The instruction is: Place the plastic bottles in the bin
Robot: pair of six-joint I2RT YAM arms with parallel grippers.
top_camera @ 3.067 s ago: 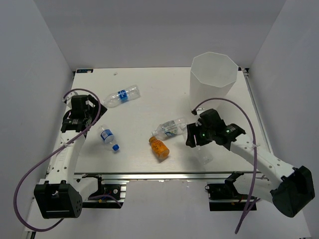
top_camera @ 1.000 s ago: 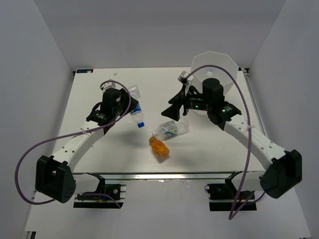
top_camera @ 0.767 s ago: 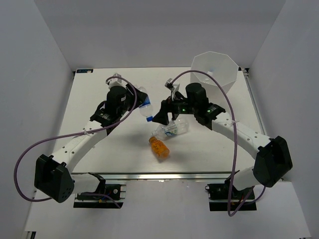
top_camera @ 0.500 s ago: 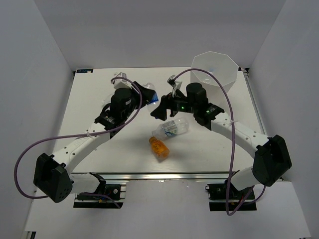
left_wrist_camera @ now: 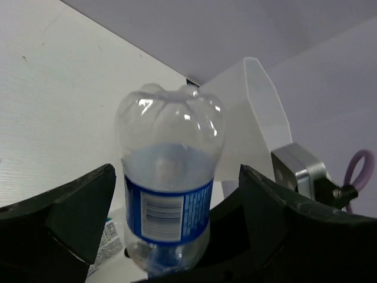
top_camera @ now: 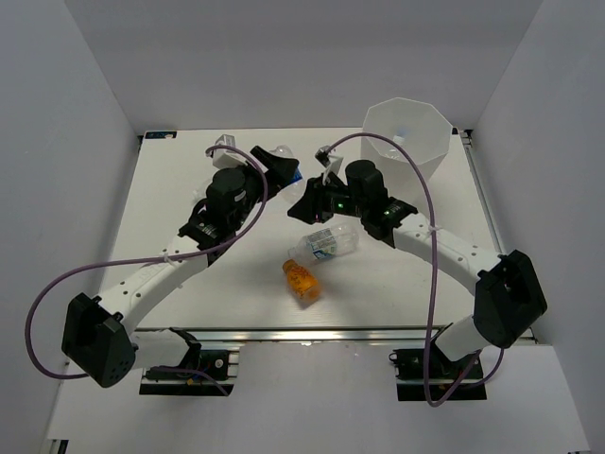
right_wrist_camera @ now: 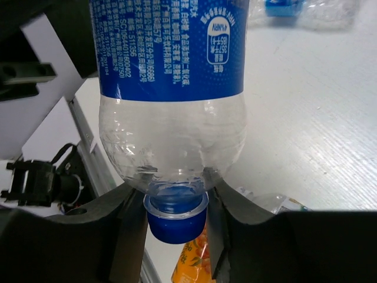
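One bottle cap (right_wrist_camera: 176, 227), right wrist view

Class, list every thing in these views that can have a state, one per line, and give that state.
blue-label bottle: capped, held off the table
right gripper: shut on the blue-label bottle's neck
left gripper: open, fingers beside the bottle
green-white label bottle: lying on the table
orange bottle: lying on the table
bin: upright, open top

Robot lab test cell, plain white walls (top_camera: 302, 57), white table (top_camera: 378, 293), aluminium rail (top_camera: 312, 333), two bolted arms
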